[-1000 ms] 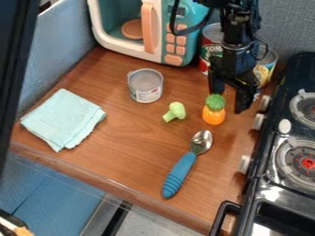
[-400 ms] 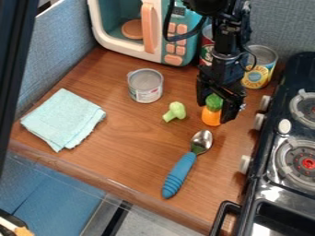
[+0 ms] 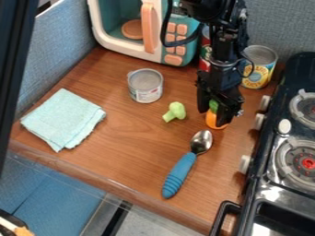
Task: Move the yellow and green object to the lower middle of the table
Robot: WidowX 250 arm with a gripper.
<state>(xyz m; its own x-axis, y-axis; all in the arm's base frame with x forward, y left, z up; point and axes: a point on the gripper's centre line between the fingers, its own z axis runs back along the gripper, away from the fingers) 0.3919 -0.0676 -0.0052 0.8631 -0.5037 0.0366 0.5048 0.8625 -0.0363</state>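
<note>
**Pickup looks to be on, the carry comes next!**

Here on the table (image 3: 126,143), it's the grasping step, I'd say; next it wants a secure hold, a lift, then a trip to the lower middle. The arm (image 3: 223,55) hangs steeply down beyond the spoon (image 3: 177,176), its gripper (image 3: 212,117) around the orange-and-green object (image 3: 212,121), just past the spoon's bowl. Open or clamped? Can't tell!

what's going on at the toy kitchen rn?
The robot's gripper is down at the orange and green toy, which is on the table just above the spoon, to the right of the green broccoli-like piece. Whether it's gripped, I can't tell. It isn't at the table's lower middle yet.
</note>
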